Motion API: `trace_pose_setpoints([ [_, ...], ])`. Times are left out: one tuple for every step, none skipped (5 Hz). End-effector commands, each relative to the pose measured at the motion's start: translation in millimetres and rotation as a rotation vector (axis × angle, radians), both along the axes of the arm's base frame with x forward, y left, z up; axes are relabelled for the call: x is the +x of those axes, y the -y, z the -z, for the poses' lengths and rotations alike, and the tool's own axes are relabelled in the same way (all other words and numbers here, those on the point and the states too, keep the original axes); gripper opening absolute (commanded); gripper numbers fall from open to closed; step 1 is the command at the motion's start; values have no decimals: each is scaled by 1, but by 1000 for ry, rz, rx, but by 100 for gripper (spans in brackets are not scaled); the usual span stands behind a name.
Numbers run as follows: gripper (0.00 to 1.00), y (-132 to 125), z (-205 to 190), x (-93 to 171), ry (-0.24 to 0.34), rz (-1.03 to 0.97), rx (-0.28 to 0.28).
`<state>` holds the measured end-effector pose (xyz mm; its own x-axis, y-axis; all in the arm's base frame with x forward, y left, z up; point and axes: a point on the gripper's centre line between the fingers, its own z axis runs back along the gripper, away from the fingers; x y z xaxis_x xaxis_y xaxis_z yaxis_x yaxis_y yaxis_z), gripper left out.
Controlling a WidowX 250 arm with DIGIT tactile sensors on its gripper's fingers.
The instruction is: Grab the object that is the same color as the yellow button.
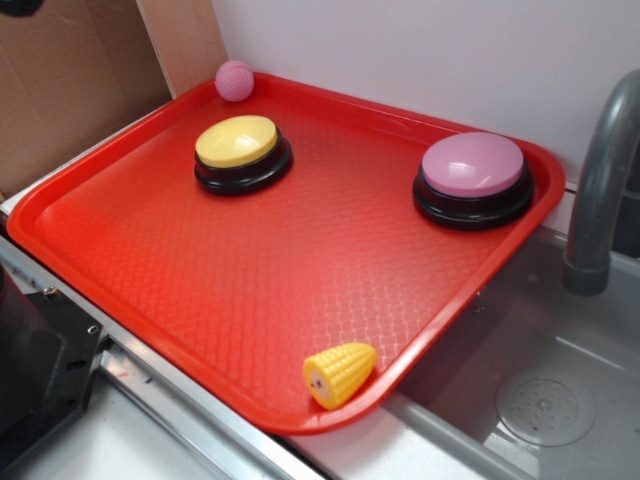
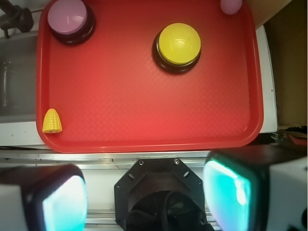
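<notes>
Two buttons share my red tray (image 2: 144, 139); the corn cob (image 2: 52, 121) lies in its corner, and my gripper (image 2: 144, 192) hangs spread wide, empty.

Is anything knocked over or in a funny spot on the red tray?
Mostly tidy. The small yellow plastic toy corn cob lies on its side against the red tray's rim near a corner, and the little pink ball sits at another corner's rim. The yellow button and pink button stand flat. Nothing spilled or broken.
</notes>
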<state>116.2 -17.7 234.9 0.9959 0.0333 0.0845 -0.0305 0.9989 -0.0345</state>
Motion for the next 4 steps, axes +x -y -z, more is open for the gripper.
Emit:
trace_pose_setpoints([
  [100, 0, 0, 0, 0, 0, 0],
  [100, 28, 14, 10, 71, 77, -24],
  [100, 61, 30, 18, 65, 126, -42],
  [100, 90, 52, 23, 52, 166, -69],
])
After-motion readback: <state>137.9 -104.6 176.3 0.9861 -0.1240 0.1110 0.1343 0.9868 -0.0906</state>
